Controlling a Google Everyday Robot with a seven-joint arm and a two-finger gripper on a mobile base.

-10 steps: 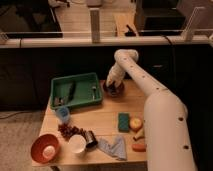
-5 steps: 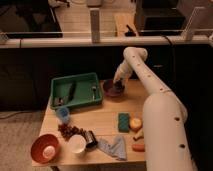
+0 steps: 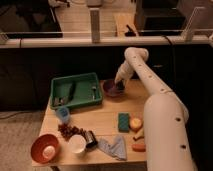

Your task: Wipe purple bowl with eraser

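Over the purple bowl (image 3: 111, 89) hangs the gripper (image 3: 120, 85) — dark against it, its grasp cannot be told.

We see a smooth white arm (image 3: 159, 112), thick far behind the gripper (image 3: 120, 83), thinner near it, with small dark dots on its shell. The darker gripper is over the purple bowl (image 3: 111, 89).

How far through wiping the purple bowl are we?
Reach looks done: the gripper is down at the right rim of the purple bowl. In hand: something thin at most; the shut dark gripper sits against the bowl, so wiping seems underway. Left: finishing the wipe and withdrawing; how much is wiped can't be told.
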